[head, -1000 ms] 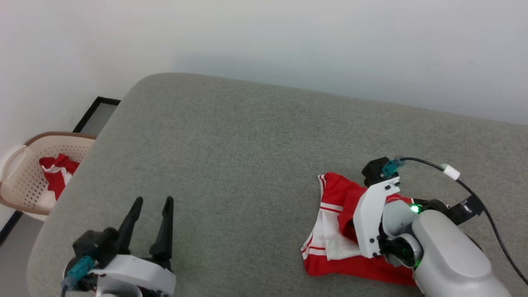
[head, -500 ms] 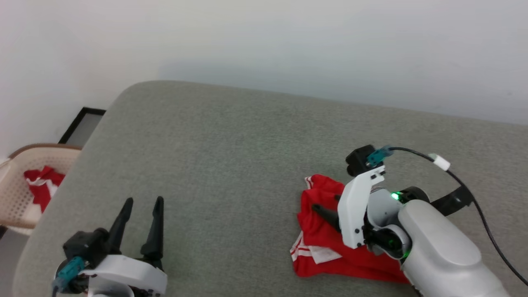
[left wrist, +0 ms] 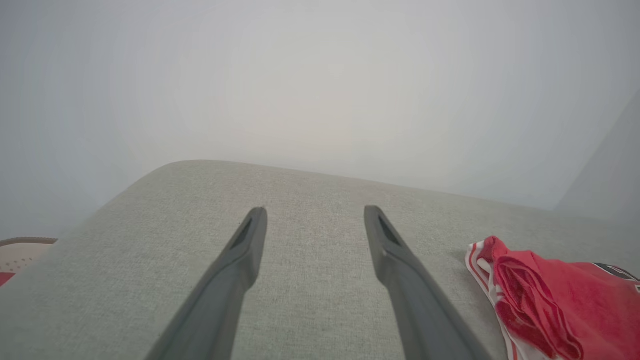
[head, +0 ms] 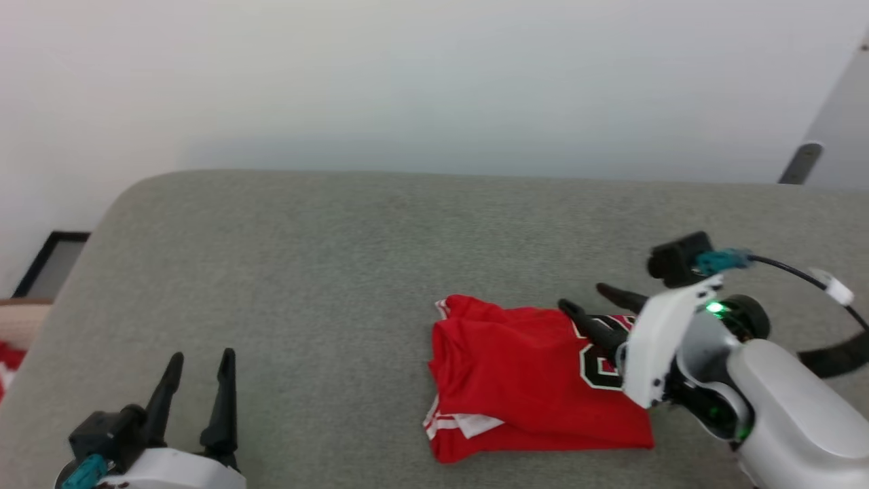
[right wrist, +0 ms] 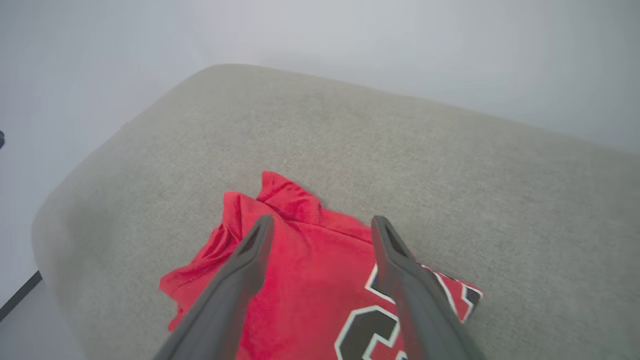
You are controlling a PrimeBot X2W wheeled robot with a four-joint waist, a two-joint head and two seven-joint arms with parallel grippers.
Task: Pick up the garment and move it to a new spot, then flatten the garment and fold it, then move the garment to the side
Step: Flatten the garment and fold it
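At the far left edge a sliver of the beige basket (head: 15,319) is cut off by the frame (the head camera has swung right over the last second, so that is no move of the basket). The left pincer (head: 201,367) is held level well above the grey upholstered surface (head: 326,258) with its fingers spread and nothing between them, well apart from the cloth. Right of centre lies the garment (head: 523,380), a compact red bundle on the surface, white-striped trim poking out at its lower left corner. A second ago the right pincer (head: 582,297) was buried in the cloth and clamped on it. Now its fingers stand wide apart over the garment's right part, holding nothing. I read that as a release: the shirt has been laid down folded, so what remains is at most a tidy-up or the shift to the side. The garment's right edge is hidden behind the right wrist, and only part of a black, white-outlined numeral shows. Whether the finger undersides touch the cloth, I cannot tell.
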